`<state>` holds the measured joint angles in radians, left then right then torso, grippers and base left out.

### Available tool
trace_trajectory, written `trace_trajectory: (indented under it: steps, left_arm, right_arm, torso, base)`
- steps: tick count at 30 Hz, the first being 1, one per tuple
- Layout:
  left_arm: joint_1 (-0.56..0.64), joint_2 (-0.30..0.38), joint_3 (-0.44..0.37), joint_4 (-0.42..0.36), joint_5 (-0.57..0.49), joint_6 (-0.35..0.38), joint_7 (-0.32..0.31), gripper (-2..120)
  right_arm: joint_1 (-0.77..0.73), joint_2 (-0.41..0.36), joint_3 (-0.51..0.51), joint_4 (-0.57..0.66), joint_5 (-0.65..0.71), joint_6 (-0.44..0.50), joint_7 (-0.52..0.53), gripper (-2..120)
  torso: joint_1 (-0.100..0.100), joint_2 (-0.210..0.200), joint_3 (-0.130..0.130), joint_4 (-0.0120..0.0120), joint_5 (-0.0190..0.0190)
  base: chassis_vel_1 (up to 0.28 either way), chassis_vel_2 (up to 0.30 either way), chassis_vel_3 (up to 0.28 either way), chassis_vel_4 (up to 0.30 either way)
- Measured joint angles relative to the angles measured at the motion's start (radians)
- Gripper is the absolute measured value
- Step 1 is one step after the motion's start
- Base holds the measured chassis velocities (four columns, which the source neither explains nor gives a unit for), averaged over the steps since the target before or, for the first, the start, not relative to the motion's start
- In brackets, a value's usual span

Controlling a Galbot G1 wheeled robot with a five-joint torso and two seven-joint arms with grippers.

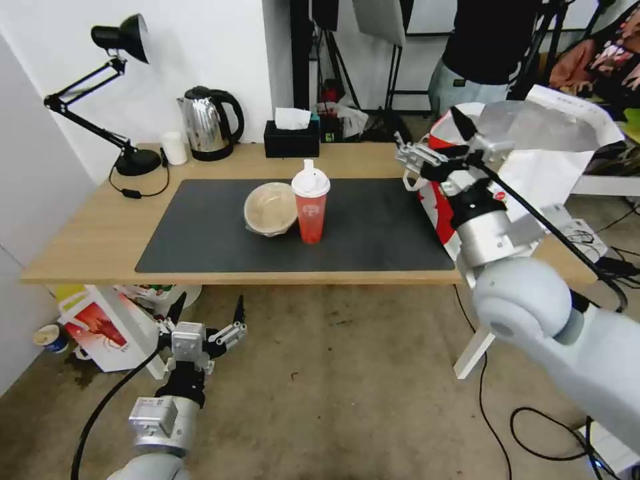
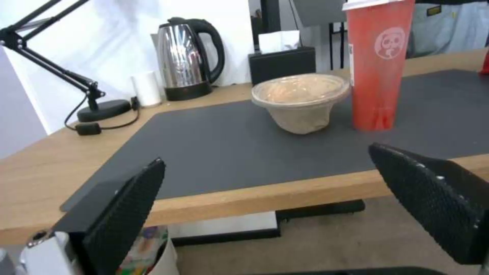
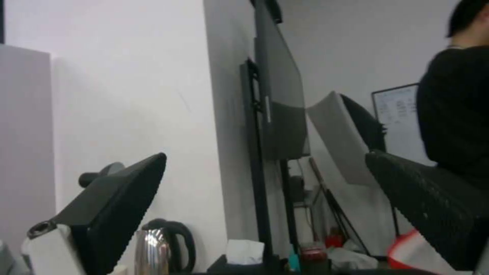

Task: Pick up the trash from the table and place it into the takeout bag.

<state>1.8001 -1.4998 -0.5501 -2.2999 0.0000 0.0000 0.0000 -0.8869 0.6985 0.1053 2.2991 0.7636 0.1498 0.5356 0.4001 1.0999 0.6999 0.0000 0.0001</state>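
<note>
- Trash on the worktop [image 1: 80,247]: beige lidded container [image 1: 270,209] touching the red drink cup [image 1: 311,205], beyond the left claw [image 1: 207,312].
- Left claw hangs low, spread open, empty.
- Right claw [image 1: 433,143], raised beside the takeout bag [image 1: 567,143], gapes open, empty.

Open mat [image 1: 373,220] between cup [image 1: 311,205] and bag [image 1: 533,167]

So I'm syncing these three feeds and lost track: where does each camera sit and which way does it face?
Head view: high on the robot, looking down at the table; left tool low in front, right tool raised by the takeout bag.
Left wrist view: just above table height, facing the beige container and red cup; its fingers frame it.
Right wrist view: tilted up at the wall; fingers show.
All share the kettle.
</note>
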Motion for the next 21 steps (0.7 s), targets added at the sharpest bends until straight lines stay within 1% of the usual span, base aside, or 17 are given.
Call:
trace_trajectory:
  steps: [2,3,5,6,7,10,11,13,17,21]
  left_arm:
    - [0.000,0.000,0.000,0.000,0.000,0.000,0.000,100]
    - [0.000,0.000,0.000,0.000,0.000,0.000,0.000,100]
    - [0.000,0.000,0.000,0.000,0.000,0.000,0.000,100]
    - [0.000,0.000,0.000,0.000,0.000,0.000,0.000,100]
    - [0.000,0.000,0.000,0.000,0.000,0.000,0.000,100]
    - [0.000,0.000,0.000,0.000,0.000,0.000,0.000,100]
    - [0.000,0.000,0.000,0.000,0.000,0.000,0.000,100]
    - [0.000,0.000,0.000,0.000,0.000,0.000,0.000,100]
    - [0.000,0.000,0.000,0.000,0.000,0.000,0.000,100]
    - [0.000,0.000,0.000,0.000,0.000,0.000,0.000,100]
  right_arm:
    - [-0.124,0.037,0.071,0.050,-0.059,0.001,-0.021,100]
    - [-0.124,0.037,0.071,0.050,-0.059,0.001,-0.021,100]
    - [-0.243,0.082,0.133,0.091,-0.116,0.008,-0.053,100]
    - [-0.288,0.099,0.149,0.103,-0.138,0.015,-0.069,100]
    - [-0.288,0.099,0.149,0.103,-0.138,0.015,-0.069,100]
    - [-0.407,0.154,0.176,0.112,-0.257,0.063,-0.127,100]
    - [-0.407,0.154,0.176,0.112,-0.257,0.063,-0.127,100]
    - [-0.457,0.189,0.177,0.111,-0.322,0.087,-0.154,100]
    - [-0.481,0.208,0.173,0.105,-0.366,0.107,-0.175,100]
    - [-0.487,0.212,0.172,0.103,-0.378,0.114,-0.181,100]
  torso:
    - [0.000,0.000,0.000,0.0000,0.0000]
    - [0.000,0.000,0.000,0.0000,0.0000]
    - [0.000,0.000,0.000,-0.0001,-0.0002]
    - [0.000,0.000,0.000,-0.0002,-0.0001]
    - [0.000,0.000,0.000,-0.0002,-0.0001]
    - [0.000,0.000,0.000,-0.0001,0.0000]
    - [0.000,0.000,0.000,-0.0001,0.0000]
    - [0.000,0.000,0.000,0.0000,0.0000]
    - [0.000,0.000,0.000,0.0000,-0.0002]
    - [0.000,0.000,0.000,0.0000,-0.0002]
  base:
    - [0.000,0.000,0.000,0.000]
    - [0.000,0.000,0.000,0.000]
    - [0.000,0.000,0.000,0.000]
    - [0.000,0.000,0.000,0.000]
    - [0.000,0.000,0.000,0.000]
    - [0.000,0.000,0.000,0.000]
    - [0.000,0.000,0.000,0.000]
    - [0.000,0.000,0.000,0.000]
    - [0.000,0.000,0.000,0.000]
    - [0.000,0.000,0.000,0.000]
